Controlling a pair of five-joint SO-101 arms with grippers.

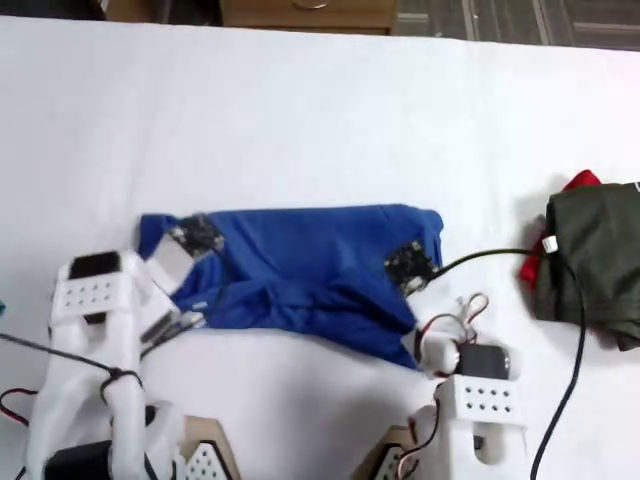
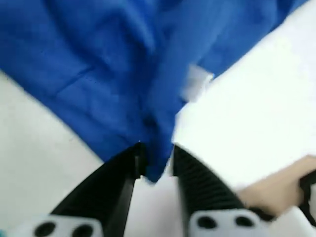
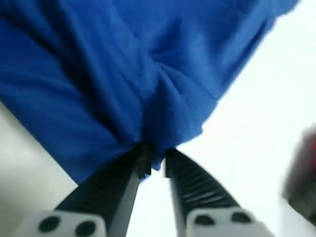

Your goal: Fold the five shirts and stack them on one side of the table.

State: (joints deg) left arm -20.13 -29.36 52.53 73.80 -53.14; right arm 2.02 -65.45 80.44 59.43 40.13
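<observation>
A blue shirt lies partly folded in the middle of the white table. My left gripper is at its left end, shut on a pinch of the blue shirt, with cloth held between the black fingers. At the shirt's right end my right gripper is shut on the blue shirt, a fold caught between its fingers. A stack of folded shirts, dark green over red, sits at the table's right edge.
A black cable runs from the right arm across the table beside the stack. The arm bases stand along the near edge. Wooden furniture stands beyond the far edge. Bare table stretches behind the shirt.
</observation>
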